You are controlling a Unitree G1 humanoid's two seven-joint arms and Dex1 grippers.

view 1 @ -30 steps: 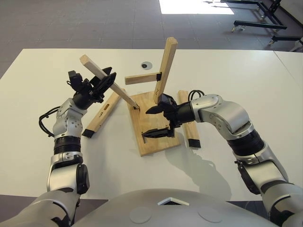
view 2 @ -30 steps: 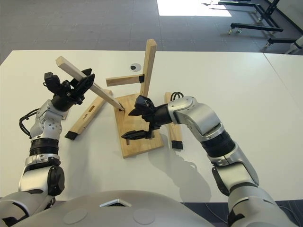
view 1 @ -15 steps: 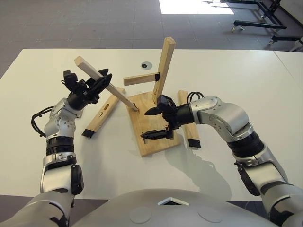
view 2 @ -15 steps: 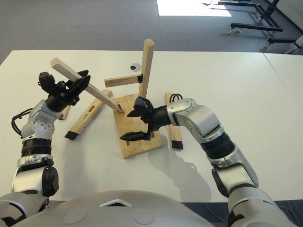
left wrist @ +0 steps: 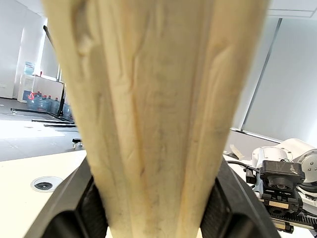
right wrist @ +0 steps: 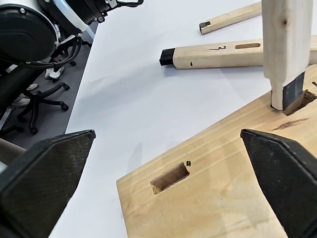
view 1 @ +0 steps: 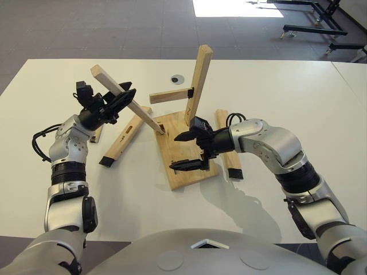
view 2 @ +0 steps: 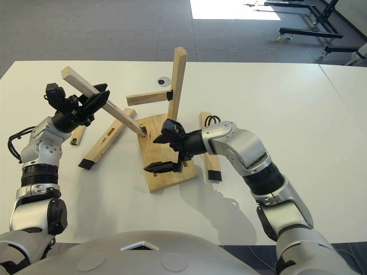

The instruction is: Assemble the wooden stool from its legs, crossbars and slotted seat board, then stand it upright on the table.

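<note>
Clamping a tilted leg [view 1: 147,119], the left gripper [view 1: 118,103] is holding its end at the edge of a slot in the board [view 1: 184,178]; the right gripper [view 1: 176,152] is hovering above, fingers apart.

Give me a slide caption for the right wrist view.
Open right gripper above the seat board; a leg meets one slot.

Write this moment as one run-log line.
left end effector: shut on leg, tip at board corner | right end effector: open over board

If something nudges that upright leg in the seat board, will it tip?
Probably wobbles: the upright leg is tall, seated only at its foot in the seat board, and the crossbar sticking out sideways likely loads it unevenly. It looks stiff, so it should lean rather than bend.
</note>
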